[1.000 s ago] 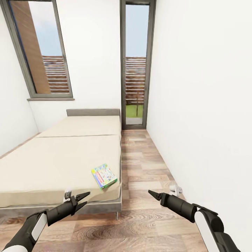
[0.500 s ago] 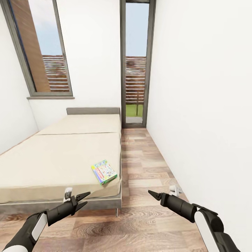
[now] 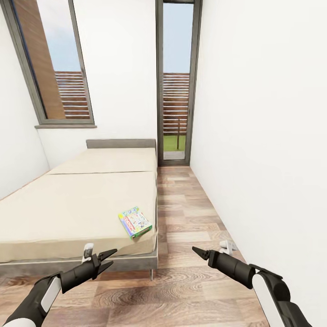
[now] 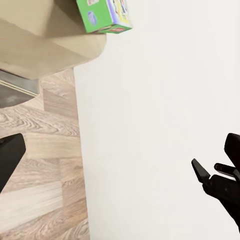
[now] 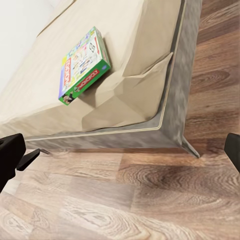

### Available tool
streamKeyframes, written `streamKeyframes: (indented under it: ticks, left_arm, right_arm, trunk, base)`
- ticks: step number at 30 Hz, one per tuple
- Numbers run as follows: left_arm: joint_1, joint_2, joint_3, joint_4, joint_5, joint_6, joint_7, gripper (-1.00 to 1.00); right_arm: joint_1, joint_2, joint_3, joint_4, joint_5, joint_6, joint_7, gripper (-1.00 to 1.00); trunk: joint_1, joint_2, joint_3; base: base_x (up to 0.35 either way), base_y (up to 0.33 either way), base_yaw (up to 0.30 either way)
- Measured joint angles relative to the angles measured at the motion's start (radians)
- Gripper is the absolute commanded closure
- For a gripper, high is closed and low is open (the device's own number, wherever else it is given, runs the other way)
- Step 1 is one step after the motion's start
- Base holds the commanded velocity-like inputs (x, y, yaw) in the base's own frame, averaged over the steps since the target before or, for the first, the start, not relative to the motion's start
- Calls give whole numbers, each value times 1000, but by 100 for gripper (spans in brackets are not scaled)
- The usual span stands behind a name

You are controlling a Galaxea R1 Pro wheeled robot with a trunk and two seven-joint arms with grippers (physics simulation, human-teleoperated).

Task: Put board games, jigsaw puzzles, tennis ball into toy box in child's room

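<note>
Lying flat near the foot corner of the cream-beige mattress bed, a thin rectangular printed board game box with a green edge and a multicoloured top sits just inside the mattress edge nearest the wood plank floor. Right wrist view shows the same box resting level, one long edge facing the bed corner.

Left gripper: jaws spread, nothing between them, held low in front of the bed frame, well apart from the box. Right gripper: over the floor beside the white wall; its jaws are apart.

Handling judgement: box looks light and stiff, card-like, with smooth printed faces likely to slip under a weak pinch. Soft mattress gives beneath it, so pressing down may tilt it. Best hold: across the thin thickness at the overhanging-side long edge, one finger above, one below, near mid-length to limit droop.
</note>
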Motion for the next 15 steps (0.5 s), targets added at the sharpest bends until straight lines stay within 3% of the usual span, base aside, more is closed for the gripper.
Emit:
streamKeyframes:
  ticks: [15]
  left_arm:
    - [0, 1, 0, 0, 1, 1, 0, -100]
  right_arm:
    - [0, 0, 1, -1, 0, 0, 0, -100]
  trunk:
    - [0, 0, 0]
  base:
    - [27, -119, 0]
